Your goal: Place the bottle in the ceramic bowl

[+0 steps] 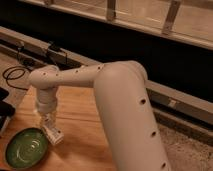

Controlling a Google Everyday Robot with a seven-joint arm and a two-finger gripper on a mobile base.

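The pincer [48,125] hangs low over the wooden desk [80,120], at the end of a thick, smooth white arm [115,95] that reaches in from the right, and it is closed around the bottle [53,133]. There is one bottle: small, slim and whitish, held at a tilt with its lower end poking out below the pincer, just above the desk top. There is one ceramic bowl [26,147]: round, shallow, glossy green with pale swirls inside and a dark rim, resting on the desk. The bottle sits just right of the bowl's rim, close beside it and not inside it. A black cable [12,75] loops behind the desk.
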